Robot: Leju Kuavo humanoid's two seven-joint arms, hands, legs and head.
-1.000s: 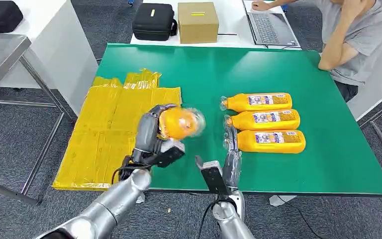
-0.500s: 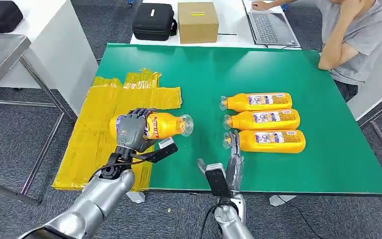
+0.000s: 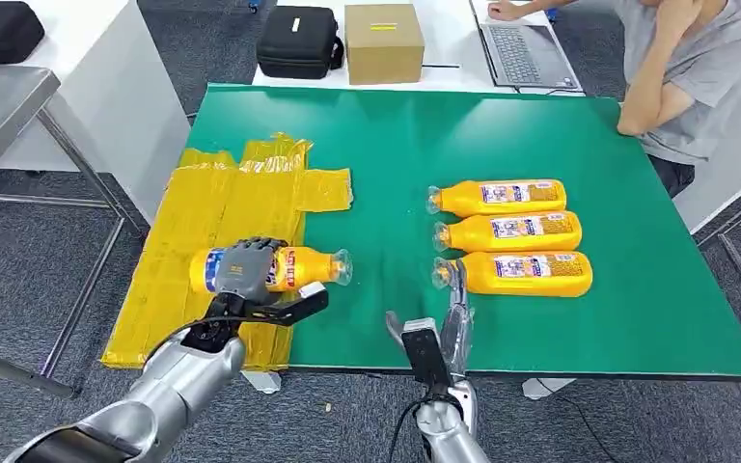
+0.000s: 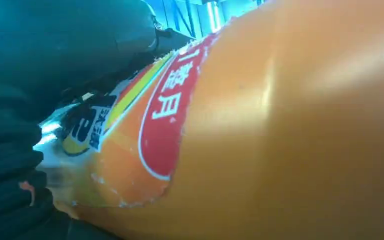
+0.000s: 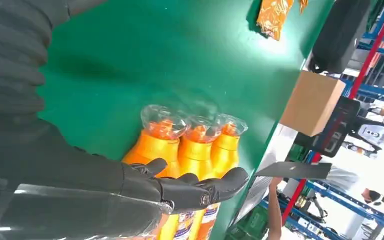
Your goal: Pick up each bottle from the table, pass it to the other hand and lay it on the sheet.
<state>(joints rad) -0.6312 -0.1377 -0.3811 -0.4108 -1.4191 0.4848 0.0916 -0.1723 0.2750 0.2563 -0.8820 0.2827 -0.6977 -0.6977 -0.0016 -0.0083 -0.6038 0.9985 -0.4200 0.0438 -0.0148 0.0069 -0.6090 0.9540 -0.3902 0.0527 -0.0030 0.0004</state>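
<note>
The orange bottle (image 3: pixel 272 269) lies sideways in the left hand (image 3: pixel 246 270), fingers wrapped around its label, over the yellow sheet's (image 3: pixel 203 231) edge. The right hand (image 3: pixel 452 313) is empty, fingers straight, near three bottles (image 3: pixel 511 237) lying together on the green table (image 3: pixel 396 145).

Bright, even light; blurred left-wrist close-up

A broad strip of bare green worktop (image 3: pixel 396 154) lies between the crinkled yellow plastic sheet (image 3: pixel 193 241) and the three orange plastic bottles (image 3: pixel 511 236) lying side by side; the far edge is bare too. A seated person (image 3: pixel 685 87) crowds the far right corner.
</note>
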